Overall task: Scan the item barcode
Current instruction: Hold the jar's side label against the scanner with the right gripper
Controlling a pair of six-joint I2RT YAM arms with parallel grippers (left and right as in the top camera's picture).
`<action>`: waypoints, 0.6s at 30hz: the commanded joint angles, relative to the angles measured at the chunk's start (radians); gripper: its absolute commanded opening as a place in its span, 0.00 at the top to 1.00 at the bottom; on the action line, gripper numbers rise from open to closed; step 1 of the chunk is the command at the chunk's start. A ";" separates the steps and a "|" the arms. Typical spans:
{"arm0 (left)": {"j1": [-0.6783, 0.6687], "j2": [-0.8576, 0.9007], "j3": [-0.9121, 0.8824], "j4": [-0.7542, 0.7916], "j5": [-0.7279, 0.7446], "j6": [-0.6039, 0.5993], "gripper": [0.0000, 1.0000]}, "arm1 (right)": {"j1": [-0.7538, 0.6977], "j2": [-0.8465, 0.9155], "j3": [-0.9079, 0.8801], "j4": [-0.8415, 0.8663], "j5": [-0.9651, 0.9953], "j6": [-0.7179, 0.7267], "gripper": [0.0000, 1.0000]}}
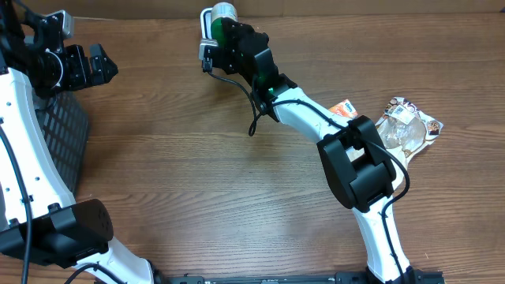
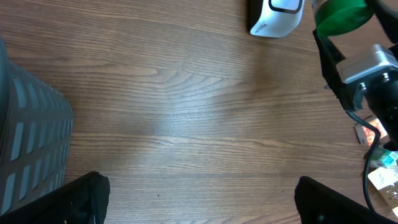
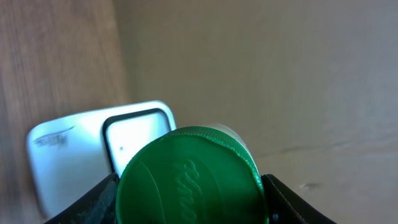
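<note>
The right gripper (image 1: 225, 22) is clamped on the green-capped bottle (image 1: 224, 11) at twelve o'clock on the table (image 1: 197, 158), with the white scanner (image 1: 206, 30) just beside it at eleven o'clock. The left gripper (image 1: 101, 66) hangs wide open at ten o'clock. Pickup and presenting look done, but no barcode is visible, so the read seems pending.

The wooden table (image 1: 197, 158) carries a white scanner (image 2: 273, 18) at the back, mesh basket (image 1: 63, 126) left, snack packets (image 1: 406, 126) right

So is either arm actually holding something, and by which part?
The right gripper clamps a green-lidded container by its sides, at the top end. The left gripper is open and empty.
</note>
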 commanded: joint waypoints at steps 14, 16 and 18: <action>0.004 -0.019 0.020 -0.002 0.001 0.019 0.00 | -0.005 0.098 0.027 0.195 -0.077 -0.048 0.63; 0.004 -0.019 0.020 -0.002 0.001 0.019 0.00 | -0.005 0.102 0.027 0.212 -0.063 -0.048 0.63; 0.004 -0.019 0.020 -0.002 0.001 0.019 0.00 | -0.005 0.102 0.027 0.224 -0.061 -0.047 0.63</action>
